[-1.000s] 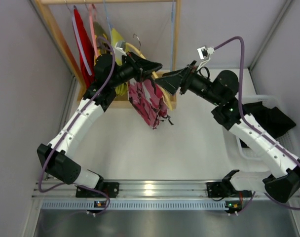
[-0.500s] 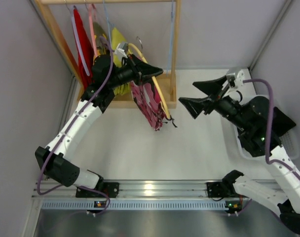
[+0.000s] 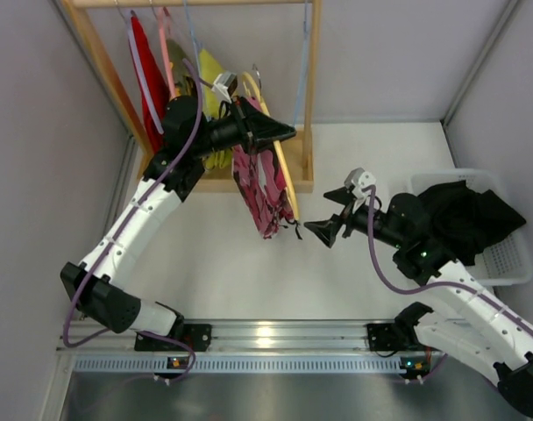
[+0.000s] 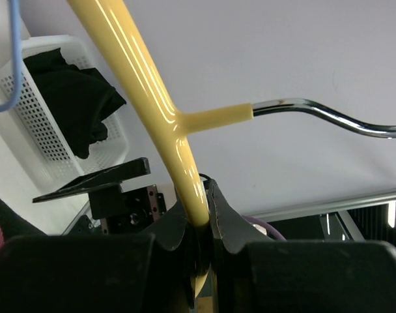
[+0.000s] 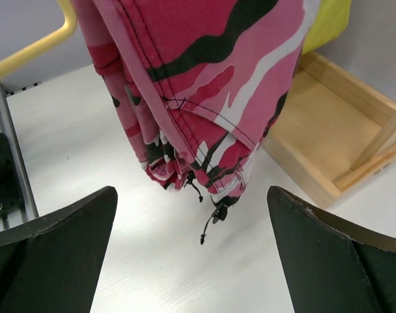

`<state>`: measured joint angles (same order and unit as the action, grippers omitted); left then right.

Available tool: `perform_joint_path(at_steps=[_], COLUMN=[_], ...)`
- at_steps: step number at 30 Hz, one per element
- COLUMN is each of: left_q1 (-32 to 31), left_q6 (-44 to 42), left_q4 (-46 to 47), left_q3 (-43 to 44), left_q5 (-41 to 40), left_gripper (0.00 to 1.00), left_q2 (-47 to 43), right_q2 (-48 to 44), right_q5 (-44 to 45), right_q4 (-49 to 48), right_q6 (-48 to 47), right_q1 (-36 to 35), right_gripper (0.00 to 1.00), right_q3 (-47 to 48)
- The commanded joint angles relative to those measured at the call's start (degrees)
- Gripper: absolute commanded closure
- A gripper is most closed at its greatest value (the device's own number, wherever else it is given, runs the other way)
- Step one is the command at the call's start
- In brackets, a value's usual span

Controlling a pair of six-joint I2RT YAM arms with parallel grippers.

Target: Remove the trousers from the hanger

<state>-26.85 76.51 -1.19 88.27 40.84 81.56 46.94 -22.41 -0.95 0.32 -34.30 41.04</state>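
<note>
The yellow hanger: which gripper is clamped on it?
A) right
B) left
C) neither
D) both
B: the left gripper is shut on the yellow hanger, while the right gripper stands open, apart from the camouflage trousers.

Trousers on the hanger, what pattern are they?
Pink, white and black camouflage trousers, best in right wrist view.

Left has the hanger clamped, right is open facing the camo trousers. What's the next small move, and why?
Probably ease the right gripper forward until the hanging lower edge of the camouflage trousers sits between its jaws, ready to close. The jaws stand wide open and apart from the cloth, while the left gripper is shut on the yellow hanger, steadying it.
</note>
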Motion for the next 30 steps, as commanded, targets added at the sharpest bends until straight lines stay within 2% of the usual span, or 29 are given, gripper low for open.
perform_joint_path(at_steps=[1,7,14,30], left_q1=[-0.57,-1.36,-1.54,-1.89], left_q6=[-1.01,-0.13,0.39,0.48], left_q4=[14.11,14.73,14.81,14.9], left_q3=[5.86,6.04,6.39,7.53], left_q5=[2.4,2.58,2.49,2.23], left_gripper=[1.0,1.0,1.0,1.0], left_q2=[-3.6,-3.51,-3.34,-3.42], right_q2=[0.26,3.94,10.27,16.87], right_q5=[-4.91,-1.5,-0.26,1.5], right_q4=[-13.01,-24.69,-32.26,-37.81], right_q6=[-4.44,-8.21,-11.82,-18.42], right_q1=[0.29,-1.73,-4.01,-5.25], right_gripper=[0.01,0.01,0.01,0.01], right_q3=[-1.74,-5.44,-4.74,-5.88])
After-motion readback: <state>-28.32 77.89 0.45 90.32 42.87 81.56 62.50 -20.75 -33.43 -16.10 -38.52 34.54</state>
